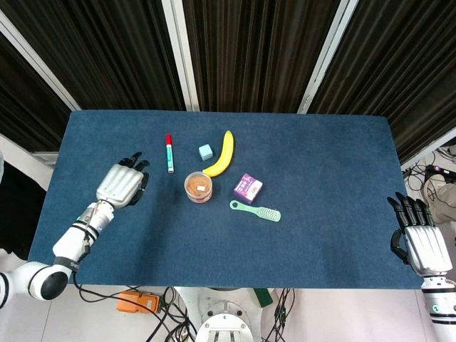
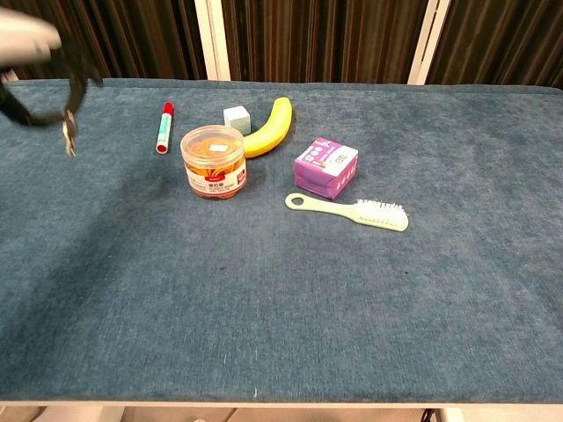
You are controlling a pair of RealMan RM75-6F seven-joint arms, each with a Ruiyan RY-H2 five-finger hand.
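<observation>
Though cropped in chest view, left robot hand near marker, empty

Jar before banana, marker left, brush perhaps nearest
</observation>
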